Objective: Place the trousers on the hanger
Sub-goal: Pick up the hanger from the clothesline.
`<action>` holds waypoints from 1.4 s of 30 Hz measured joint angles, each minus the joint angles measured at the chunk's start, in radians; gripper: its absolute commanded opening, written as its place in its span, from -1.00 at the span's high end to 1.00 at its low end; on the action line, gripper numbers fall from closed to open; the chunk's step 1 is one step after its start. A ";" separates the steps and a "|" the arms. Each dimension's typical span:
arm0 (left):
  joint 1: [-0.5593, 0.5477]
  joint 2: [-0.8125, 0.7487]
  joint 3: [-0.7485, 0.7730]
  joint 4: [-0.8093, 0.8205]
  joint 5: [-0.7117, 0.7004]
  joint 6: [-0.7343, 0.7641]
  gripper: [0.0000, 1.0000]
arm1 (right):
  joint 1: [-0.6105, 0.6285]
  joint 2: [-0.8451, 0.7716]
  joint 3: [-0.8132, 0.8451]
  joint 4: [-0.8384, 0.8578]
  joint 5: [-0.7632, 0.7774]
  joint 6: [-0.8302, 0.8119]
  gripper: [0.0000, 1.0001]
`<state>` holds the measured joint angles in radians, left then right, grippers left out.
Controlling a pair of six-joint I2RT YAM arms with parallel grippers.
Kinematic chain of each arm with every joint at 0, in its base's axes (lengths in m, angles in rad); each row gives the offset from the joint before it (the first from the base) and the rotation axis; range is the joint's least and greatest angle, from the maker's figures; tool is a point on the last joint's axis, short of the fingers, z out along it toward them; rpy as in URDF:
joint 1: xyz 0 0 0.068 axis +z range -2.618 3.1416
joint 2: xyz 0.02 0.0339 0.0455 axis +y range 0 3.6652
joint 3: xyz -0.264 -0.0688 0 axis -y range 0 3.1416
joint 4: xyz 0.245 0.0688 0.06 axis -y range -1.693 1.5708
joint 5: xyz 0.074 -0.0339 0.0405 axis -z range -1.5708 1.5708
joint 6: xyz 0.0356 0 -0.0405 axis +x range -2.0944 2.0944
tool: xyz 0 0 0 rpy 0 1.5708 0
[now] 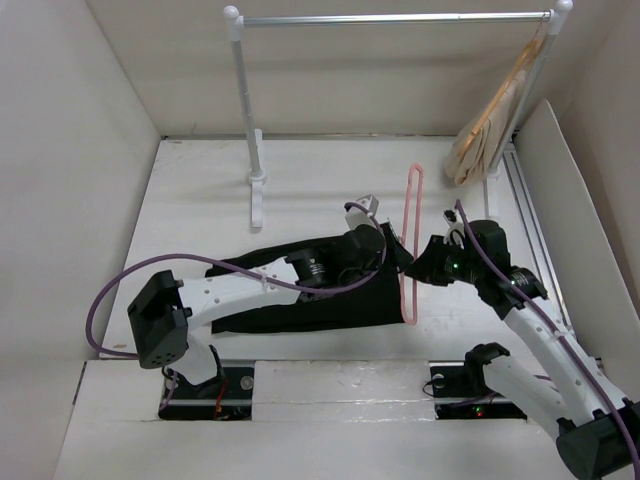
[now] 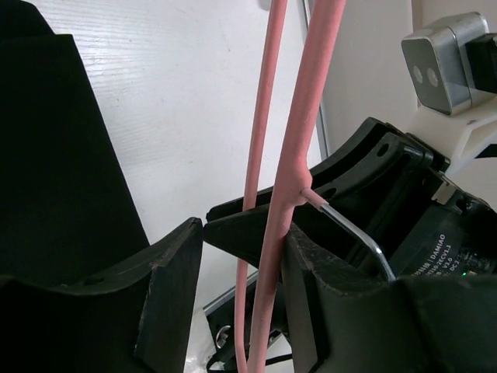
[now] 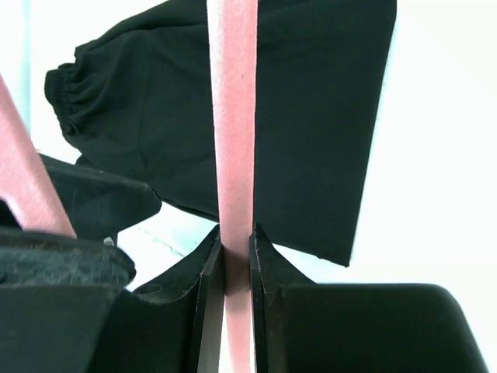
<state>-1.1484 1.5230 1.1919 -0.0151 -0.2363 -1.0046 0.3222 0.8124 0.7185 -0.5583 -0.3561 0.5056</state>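
Your right gripper (image 3: 235, 242) pinched the hanger (image 3: 233, 116) tight. Your left gripper (image 2: 245, 233) stood partly open astride that hanger, and the trousers (image 1: 340, 302) lay flat just left of it.

The trousers (image 1: 300, 300) lie across the middle of the table (image 1: 200, 190), nearer its front edge. The hanger (image 1: 411, 230) runs front to back at their right end. A rack (image 1: 390, 18) stands along the back edge, with a beige garment on a hanger at its right end.

Trousers (image 1: 330, 308) partly hidden under L arm (image 1: 235, 288).
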 measured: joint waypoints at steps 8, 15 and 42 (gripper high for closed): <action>-0.035 0.000 -0.024 0.014 -0.012 0.005 0.20 | 0.000 0.033 0.008 -0.014 0.027 -0.032 1.00; -0.046 -0.050 -0.088 -0.009 -0.076 0.015 -0.76 | -0.027 0.066 0.023 -0.014 -0.013 -0.054 1.00; -0.029 -0.327 -0.144 -0.032 -0.150 0.160 -0.10 | -0.060 0.119 0.061 0.019 0.076 -0.089 1.00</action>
<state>-1.1770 1.1965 1.0477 -0.0467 -0.3859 -0.8448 0.2626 0.9310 0.7795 -0.5388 -0.2802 0.4171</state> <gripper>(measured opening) 0.538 0.195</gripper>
